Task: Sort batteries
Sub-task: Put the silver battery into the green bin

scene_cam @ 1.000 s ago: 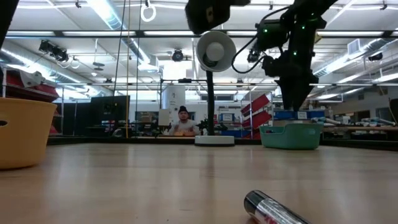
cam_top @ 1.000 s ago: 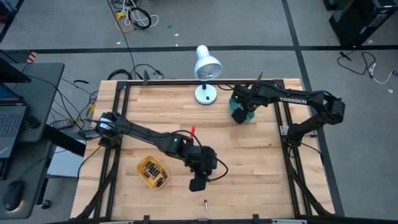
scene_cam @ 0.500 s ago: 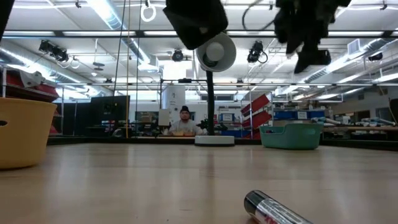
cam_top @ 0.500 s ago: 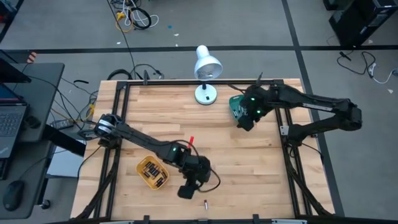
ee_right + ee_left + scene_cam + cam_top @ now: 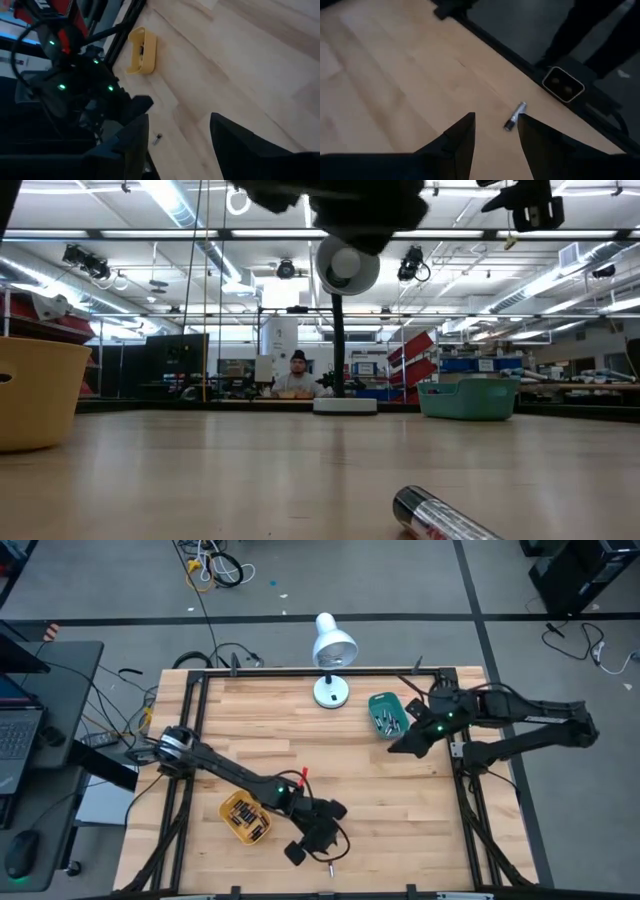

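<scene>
One silvery battery [image 5: 331, 866] lies on its side on the wood near the table's front edge; the low view shows this battery [image 5: 440, 518] close up. My left gripper [image 5: 295, 853] hovers open above the table just left of it, and in the left wrist view the battery [image 5: 515, 116] lies just beyond the fingertips of my left gripper [image 5: 495, 122]. My right gripper [image 5: 395, 748] stands open and holds nothing, raised to the near right of the teal tray [image 5: 386, 714], which holds several batteries. The yellow tray [image 5: 246, 817] also holds several.
A white desk lamp [image 5: 332, 655] stands at the table's far edge, near the middle. Black frame rails run along the table's edges [image 5: 190, 740]. A person sits in the room beyond the table [image 5: 295, 375]. Bare wood lies between the two trays.
My left gripper has come down and toward the table's near edge, rolling about its own axis, and now hangs close by the loose battery. My right gripper has risen from over the teal tray and drawn back toward the table's right edge. The battery has not moved.
</scene>
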{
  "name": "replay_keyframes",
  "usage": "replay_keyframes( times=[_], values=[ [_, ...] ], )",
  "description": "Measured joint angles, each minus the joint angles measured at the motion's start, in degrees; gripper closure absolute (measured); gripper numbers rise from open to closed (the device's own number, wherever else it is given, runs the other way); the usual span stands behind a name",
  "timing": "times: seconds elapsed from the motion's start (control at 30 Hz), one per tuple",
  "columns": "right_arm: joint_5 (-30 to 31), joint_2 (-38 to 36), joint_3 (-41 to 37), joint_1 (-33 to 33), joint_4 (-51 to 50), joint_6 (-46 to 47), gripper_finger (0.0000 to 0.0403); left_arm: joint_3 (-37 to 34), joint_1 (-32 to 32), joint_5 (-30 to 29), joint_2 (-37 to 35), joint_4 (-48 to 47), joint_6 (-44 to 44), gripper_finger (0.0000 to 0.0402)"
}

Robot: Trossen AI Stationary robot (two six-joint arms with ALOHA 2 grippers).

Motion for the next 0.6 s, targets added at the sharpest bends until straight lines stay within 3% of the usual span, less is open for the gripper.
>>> replay_keyframes(
  times=[0.23, 0.6],
  values=[
    [5.54, 1.3, 0.0, 3.88, -0.87, 5.29, 0.0206, -0.04, 0.23, 6.41, 3.49, 2.65, 3.2, 0.0239],
    [8.8, 5.19, 0.0, 8.13, -2.41, 8.97, 0.0208, 0.08, -0.47, 6.95, 9.02, 11.61, 9.77, 0.0239]
  ],
)
